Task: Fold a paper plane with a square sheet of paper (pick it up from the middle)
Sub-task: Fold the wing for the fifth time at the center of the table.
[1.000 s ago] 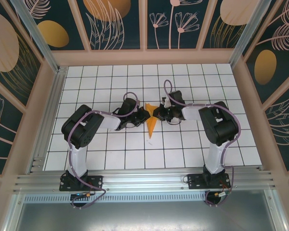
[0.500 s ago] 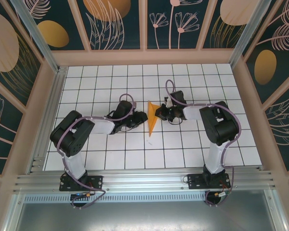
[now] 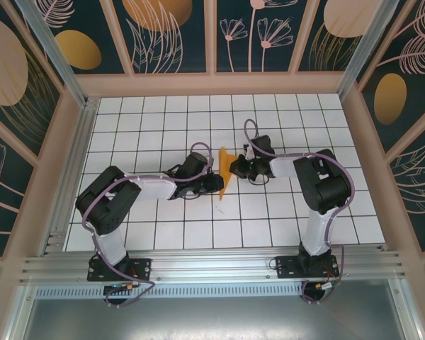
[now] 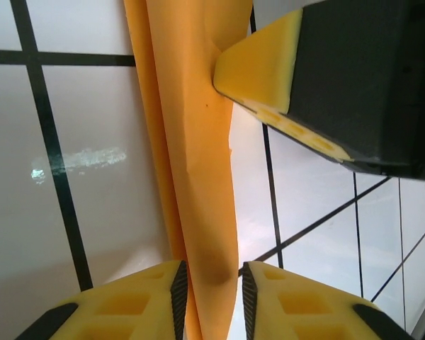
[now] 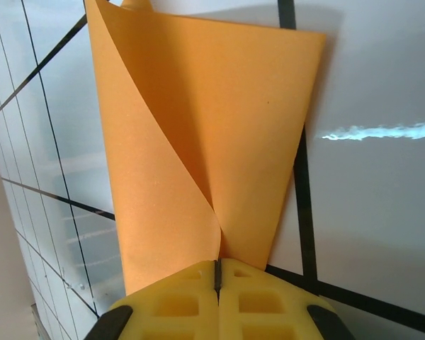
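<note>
The paper plane [image 3: 225, 159] is orange paper folded into a narrow pointed dart, lying mid-table with its tip toward the near edge. My right gripper [image 3: 235, 168] comes from the right and is shut on the wide end; in the right wrist view its jaws [image 5: 217, 273] pinch the crease where two flaps [image 5: 198, 142] spread apart. My left gripper [image 3: 216, 184] sits at the dart's left side, lower down. In the left wrist view its jaws [image 4: 212, 301] stand apart with the narrow folded paper [image 4: 191, 142] between them. A right fingertip [image 4: 258, 71] touches the paper's edge there.
The white tiled table [image 3: 163, 120] has black grid lines and is boxed in by beige frame walls [image 3: 212, 83]. An aluminium rail [image 3: 212, 263] runs along the near edge by the arm bases. Free tiles lie all round the paper.
My left gripper let go of the paper, drew back left, then returned lower along the dart with its jaws apart around it. The right gripper stayed shut on the wide end.
</note>
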`<action>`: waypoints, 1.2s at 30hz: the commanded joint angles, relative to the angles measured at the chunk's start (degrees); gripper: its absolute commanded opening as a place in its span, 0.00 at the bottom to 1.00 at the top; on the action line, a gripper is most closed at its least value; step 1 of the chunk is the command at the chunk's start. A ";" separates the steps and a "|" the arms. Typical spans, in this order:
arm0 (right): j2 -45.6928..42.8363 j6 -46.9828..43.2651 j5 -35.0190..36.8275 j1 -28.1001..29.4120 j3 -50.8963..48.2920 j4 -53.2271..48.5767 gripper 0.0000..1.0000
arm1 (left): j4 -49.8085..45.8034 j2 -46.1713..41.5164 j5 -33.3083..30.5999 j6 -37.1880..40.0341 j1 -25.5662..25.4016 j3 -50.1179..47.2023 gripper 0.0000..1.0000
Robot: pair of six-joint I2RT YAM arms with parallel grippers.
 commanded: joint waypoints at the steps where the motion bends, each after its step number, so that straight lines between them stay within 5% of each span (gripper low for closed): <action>1: -2.54 -1.07 1.31 -0.43 -0.90 0.31 0.00 | -3.54 2.31 -0.39 2.08 0.08 2.30 0.26; 9: -2.81 -1.47 1.58 -0.42 -0.78 -0.60 0.00 | -6.68 3.42 -1.56 2.35 0.10 3.49 0.23; 18: -2.60 -2.48 4.54 -0.48 -0.30 -2.71 0.00 | -1.51 3.08 2.97 0.15 0.10 2.65 0.37; 36: -1.04 -6.43 6.86 -0.39 1.70 -6.88 0.00 | 5.13 0.10 3.40 -4.48 2.54 -0.25 0.29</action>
